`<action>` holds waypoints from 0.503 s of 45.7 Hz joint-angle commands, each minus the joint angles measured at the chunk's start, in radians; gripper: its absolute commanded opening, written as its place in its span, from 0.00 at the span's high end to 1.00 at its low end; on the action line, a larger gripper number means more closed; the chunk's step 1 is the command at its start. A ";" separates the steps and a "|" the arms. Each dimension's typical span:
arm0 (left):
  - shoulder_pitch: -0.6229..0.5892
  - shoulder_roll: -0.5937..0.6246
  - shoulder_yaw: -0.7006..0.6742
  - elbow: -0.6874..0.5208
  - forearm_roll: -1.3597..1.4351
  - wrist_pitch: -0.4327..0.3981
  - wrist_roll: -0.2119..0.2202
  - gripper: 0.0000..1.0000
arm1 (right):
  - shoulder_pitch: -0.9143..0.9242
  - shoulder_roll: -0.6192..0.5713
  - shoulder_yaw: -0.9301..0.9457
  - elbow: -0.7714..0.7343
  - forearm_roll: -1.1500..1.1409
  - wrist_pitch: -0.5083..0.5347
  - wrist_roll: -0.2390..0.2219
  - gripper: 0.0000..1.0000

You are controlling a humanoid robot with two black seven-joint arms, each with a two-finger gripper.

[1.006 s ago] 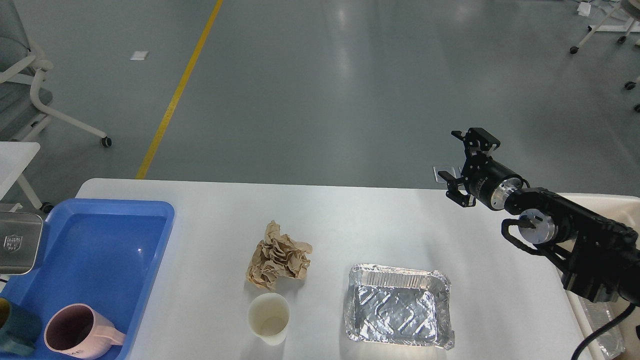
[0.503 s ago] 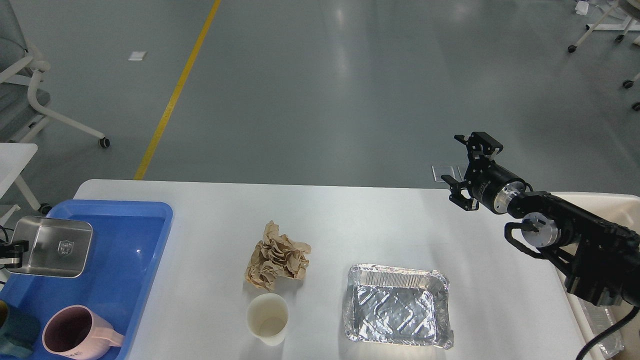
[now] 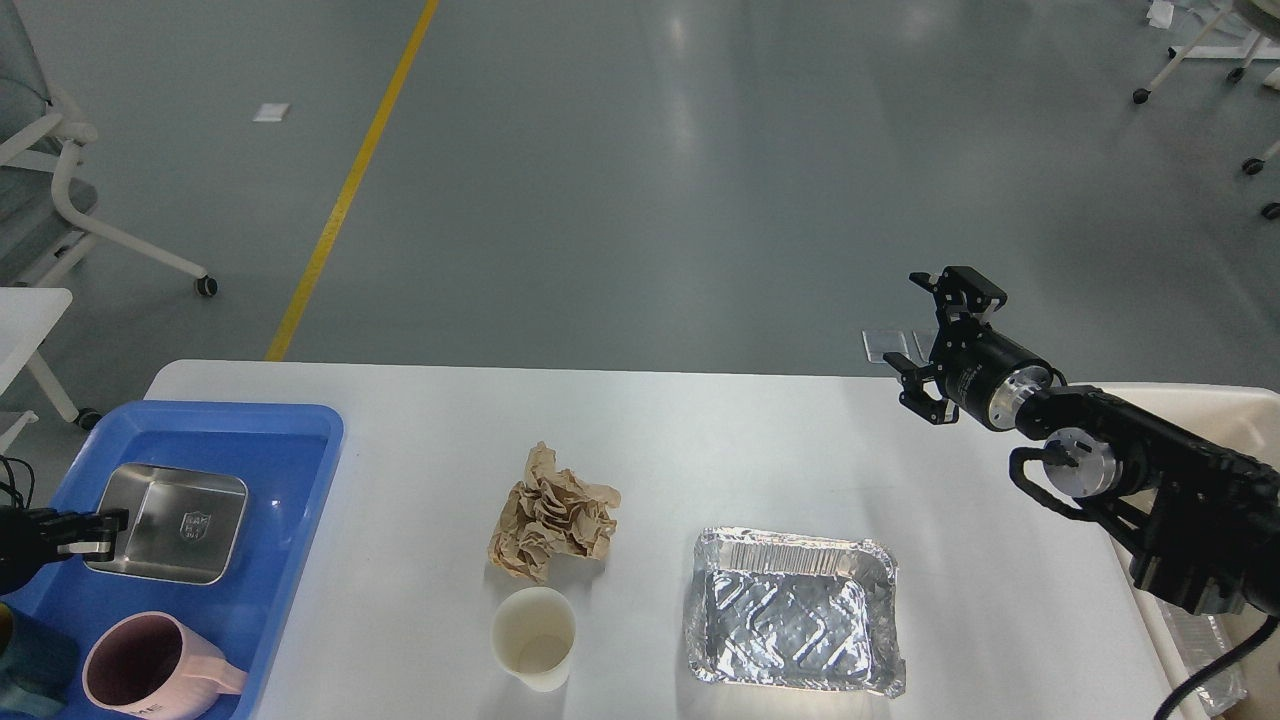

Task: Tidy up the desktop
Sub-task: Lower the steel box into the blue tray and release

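Head view: desktop (image 3: 700, 440) holds one cup (image 3: 534, 637); right claw (image 3: 938, 340) agape; left claw (image 3: 95, 532) unclear.

Left gripper (image 3: 95, 535) grips steel tray (image 3: 168, 522) in blue tray (image 3: 300, 520); right gripper (image 3: 935, 345) spread above desktop (image 3: 700, 440)

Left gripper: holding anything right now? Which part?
The left gripper pinches the steel tray by its left rim, over the blue tray. The right gripper is open and holds nothing.
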 commanded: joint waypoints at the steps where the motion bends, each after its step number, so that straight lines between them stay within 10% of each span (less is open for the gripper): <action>1: 0.001 -0.012 0.006 0.004 -0.004 0.014 -0.002 0.93 | -0.001 0.000 0.000 0.001 0.000 0.000 0.000 0.00; 23: 0.002 -0.026 0.002 0.029 -0.018 0.017 -0.002 0.89 | -0.001 0.000 0.000 0.001 0.000 0.000 0.000 0.00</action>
